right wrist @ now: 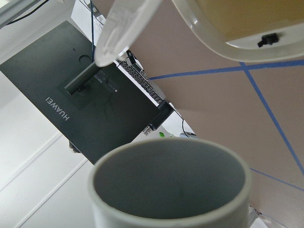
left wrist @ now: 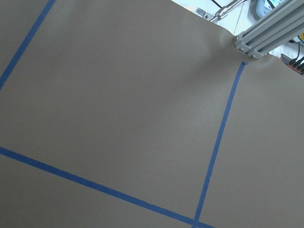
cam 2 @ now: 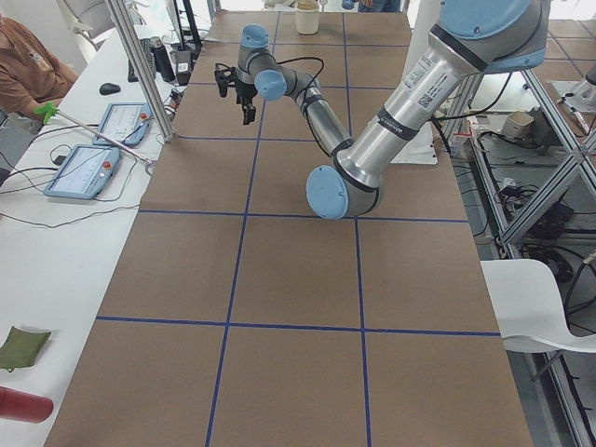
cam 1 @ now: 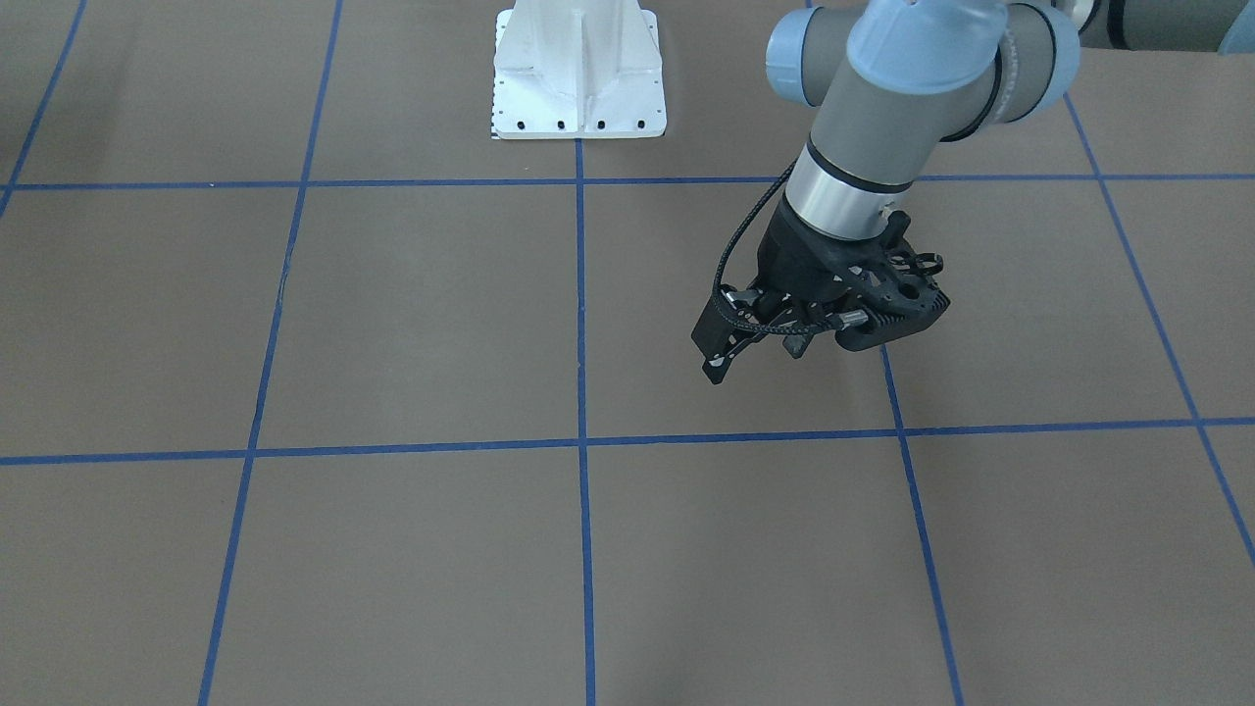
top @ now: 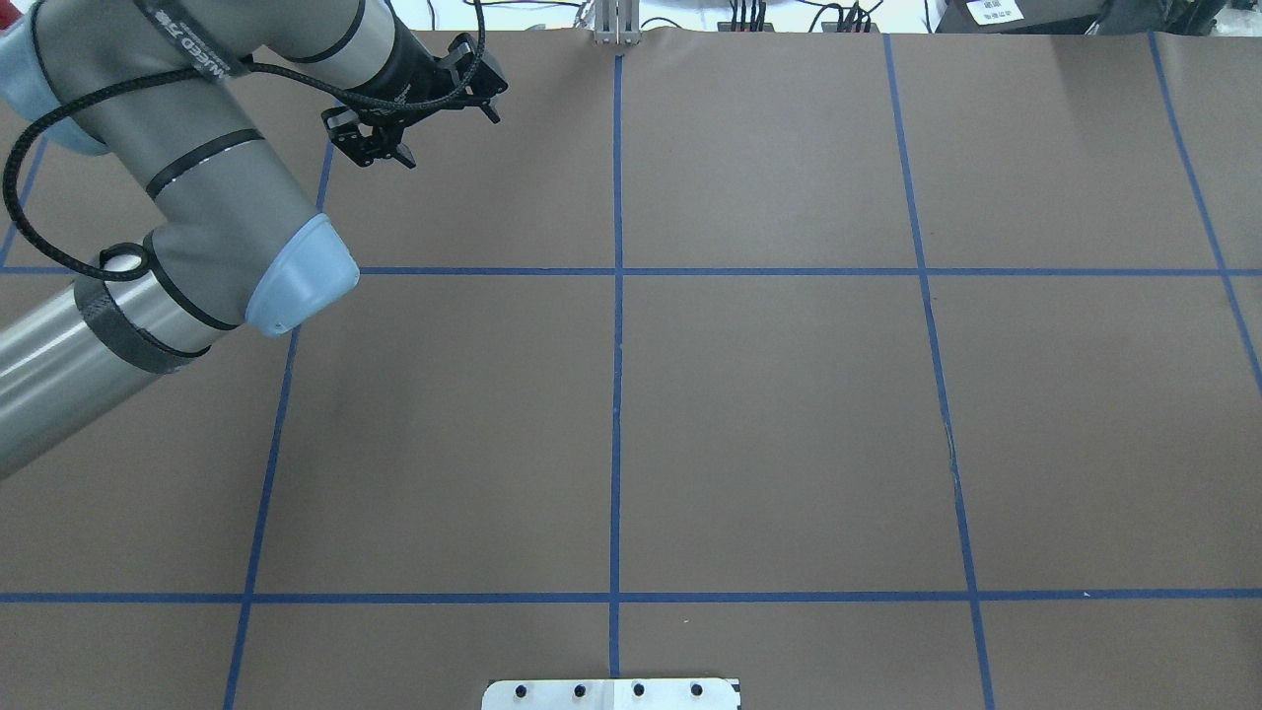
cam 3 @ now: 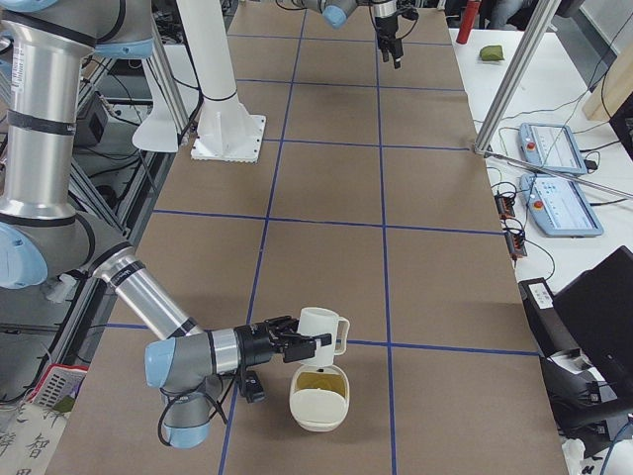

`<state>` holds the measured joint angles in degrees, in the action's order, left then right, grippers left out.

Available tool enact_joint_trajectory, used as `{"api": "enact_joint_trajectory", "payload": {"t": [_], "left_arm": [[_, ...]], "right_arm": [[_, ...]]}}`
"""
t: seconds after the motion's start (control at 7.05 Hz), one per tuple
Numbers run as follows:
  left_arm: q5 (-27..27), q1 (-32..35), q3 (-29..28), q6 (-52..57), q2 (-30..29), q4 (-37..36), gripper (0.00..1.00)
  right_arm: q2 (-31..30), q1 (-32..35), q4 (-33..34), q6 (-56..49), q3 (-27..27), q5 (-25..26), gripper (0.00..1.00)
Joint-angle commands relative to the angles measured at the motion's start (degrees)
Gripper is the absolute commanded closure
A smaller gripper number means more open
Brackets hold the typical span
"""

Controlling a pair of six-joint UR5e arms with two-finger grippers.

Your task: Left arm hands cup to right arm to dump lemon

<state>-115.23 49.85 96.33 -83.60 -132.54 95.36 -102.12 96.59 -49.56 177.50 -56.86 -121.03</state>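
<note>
Nearest my right wrist camera is the cup (right wrist: 171,190). I look straight into its dark grey inside and see no slice in there. It reads to me as a glazed mug: stiff, light while empty, smooth enough to slip in a weak pinch, and likely to chip if it knocks the bowl (right wrist: 237,50) just beyond it. I would take it by the wall opposite the handle (cam 3: 343,332), one finger inside the rim and one outside, leaving the loop free.

That view hides the fingers. The right side view adds what it lacks. The cup is off the table (top: 769,414), at the tip of the right gripper (cam 3: 295,344), with its handle pointing away from the arm. It sits just above and beside the bowl, and the yellow-brown in the bowl I take for its flat inside. From there I cannot tell whether those fingers pinch the wall.

Far across the table, the left gripper (cam 1: 755,358) hangs above the surface, fingers apart as far as I can judge, nothing between them. Its own wrist camera gives mostly table and blue tape (left wrist: 218,137).
</note>
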Motion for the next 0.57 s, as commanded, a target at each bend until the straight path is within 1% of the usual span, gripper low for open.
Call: {"api": "enact_joint_trajectory", "payload": {"t": [0.0, 0.28, 0.43], "left_arm": [[0.00, -0.28, 0.00, -0.07, 0.09, 0.00, 0.00], [-0.09, -0.37, 0.00, -0.33, 0.00, 0.00, 0.00], [-0.09, -0.37, 0.00, -0.42, 0.00, 0.00, 0.00]], "right_arm": [[-0.10, 0.00, -0.71, -5.38, 0.08, 0.00, 0.93], [-0.80, 0.00, -1.68, -21.34, -0.18, 0.09, 0.93], [-0.98, 0.00, -2.99, -26.46, -0.10, 0.09, 0.93]]}}
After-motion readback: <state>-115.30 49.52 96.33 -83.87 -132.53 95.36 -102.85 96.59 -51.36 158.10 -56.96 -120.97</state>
